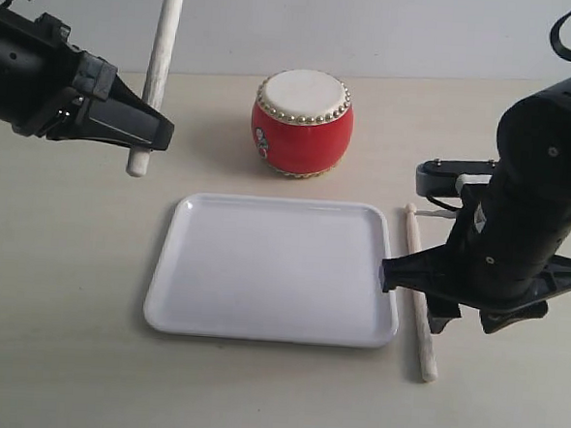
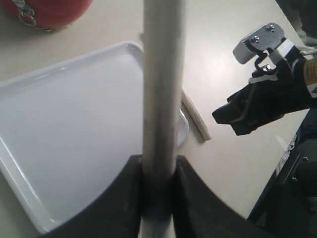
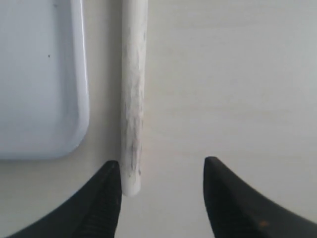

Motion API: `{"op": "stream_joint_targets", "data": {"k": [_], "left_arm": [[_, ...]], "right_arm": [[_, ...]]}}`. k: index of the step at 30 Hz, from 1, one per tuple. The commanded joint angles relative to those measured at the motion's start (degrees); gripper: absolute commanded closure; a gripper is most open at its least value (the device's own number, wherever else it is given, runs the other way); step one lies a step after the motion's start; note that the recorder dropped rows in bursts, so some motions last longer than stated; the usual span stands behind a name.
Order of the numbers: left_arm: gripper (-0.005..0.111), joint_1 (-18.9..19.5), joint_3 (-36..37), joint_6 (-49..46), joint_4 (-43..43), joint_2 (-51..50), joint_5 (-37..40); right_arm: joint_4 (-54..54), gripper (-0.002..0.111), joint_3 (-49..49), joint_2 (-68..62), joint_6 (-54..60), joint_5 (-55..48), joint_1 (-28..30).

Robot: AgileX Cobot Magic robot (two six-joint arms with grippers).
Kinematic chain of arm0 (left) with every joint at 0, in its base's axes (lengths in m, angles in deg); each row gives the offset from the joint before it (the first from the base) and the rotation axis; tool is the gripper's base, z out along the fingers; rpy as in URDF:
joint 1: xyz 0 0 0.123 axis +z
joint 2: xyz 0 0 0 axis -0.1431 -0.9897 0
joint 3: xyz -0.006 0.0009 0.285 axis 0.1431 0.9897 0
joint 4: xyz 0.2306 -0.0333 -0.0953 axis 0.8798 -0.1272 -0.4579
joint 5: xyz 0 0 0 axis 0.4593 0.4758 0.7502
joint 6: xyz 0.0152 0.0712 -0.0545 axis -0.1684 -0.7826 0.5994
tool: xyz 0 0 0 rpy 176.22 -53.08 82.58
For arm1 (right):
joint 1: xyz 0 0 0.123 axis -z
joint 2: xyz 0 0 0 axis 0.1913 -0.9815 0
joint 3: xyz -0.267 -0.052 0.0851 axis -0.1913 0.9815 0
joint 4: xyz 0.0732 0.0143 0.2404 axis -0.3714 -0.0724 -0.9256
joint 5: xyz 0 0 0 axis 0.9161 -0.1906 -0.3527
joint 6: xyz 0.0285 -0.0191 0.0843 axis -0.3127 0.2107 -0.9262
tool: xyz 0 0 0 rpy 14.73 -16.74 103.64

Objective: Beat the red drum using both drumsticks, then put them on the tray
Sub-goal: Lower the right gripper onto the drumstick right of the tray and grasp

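The left gripper [image 1: 155, 133] pinches one stick [image 1: 163, 42] upright, the right gripper [image 3: 161, 171] hangs with fingers spread over the other stick [image 3: 133, 99] lying right of the tray [image 1: 267, 205], which holds neither yet

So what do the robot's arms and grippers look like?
The left arm and right arm are bulky, matte black. The left gripper and right gripper each have two black wedge-shaped fingers tapering to points. A silvery bracket with screws sits at the right wrist; a black cable loops above it.

The drum [image 1: 302, 123] stands behind the tray [image 1: 273, 267], and one drumstick [image 1: 413, 236] lies just right of it.
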Motion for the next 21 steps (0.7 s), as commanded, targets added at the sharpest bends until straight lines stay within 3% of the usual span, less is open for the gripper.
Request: {"op": "stream_joint_targets", "data": {"k": [1,21], "left_arm": [[0.107,0.13,0.15,0.31,-0.75,0.55,-0.34],[0.107,0.13,0.15,0.31,-0.85,0.55,-0.68]], "right_arm": [[-0.13,0.060,-0.66,-2.34,-1.93,4.20,0.31],[3.71,0.060,-0.66,-9.27,-4.36,8.82,0.31]]}}
